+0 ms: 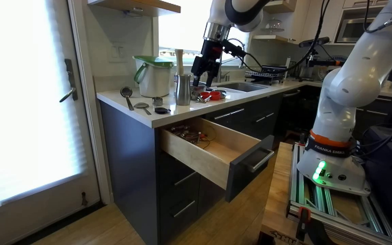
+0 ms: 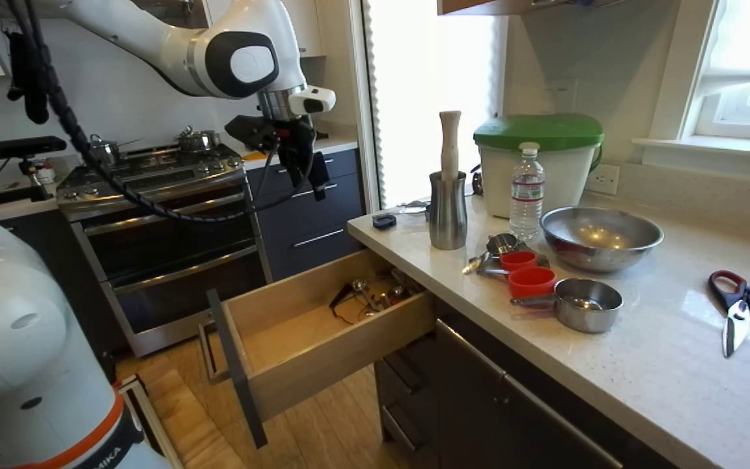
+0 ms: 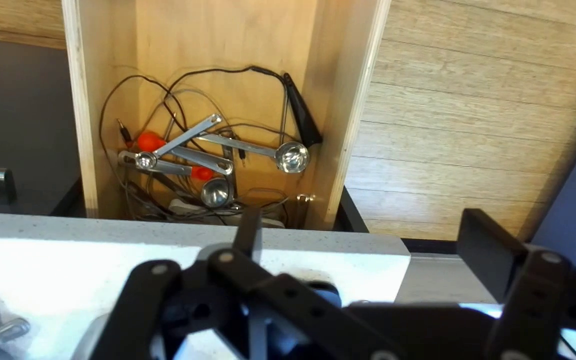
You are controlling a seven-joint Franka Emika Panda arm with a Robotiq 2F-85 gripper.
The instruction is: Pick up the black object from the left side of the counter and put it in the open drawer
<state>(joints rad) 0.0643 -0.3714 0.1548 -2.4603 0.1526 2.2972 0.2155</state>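
Note:
The small black object (image 1: 162, 110) lies on the white counter (image 1: 174, 117) near its end corner. It also shows in an exterior view (image 2: 384, 221) and partly in the wrist view (image 3: 329, 290), where my gripper's linkage hides much of it. The drawer (image 1: 196, 160) below is pulled open, with its wooden inside also seen in the wrist view (image 3: 228, 30). My gripper (image 1: 202, 82) is open and empty, pointing down above the counter's height. In the wrist view my fingers (image 3: 360, 230) are wide apart over the counter's end, with the drawer ahead of them.
Measuring spoons (image 3: 193, 135) and cables lie at the drawer's back. On the counter stand a steel cup (image 2: 448, 215) with a wooden pestle, a green-lidded bin (image 2: 531, 150), a water bottle (image 2: 527, 195), a steel bowl (image 2: 599, 241), red measuring cups (image 2: 531, 281) and scissors (image 2: 743, 306).

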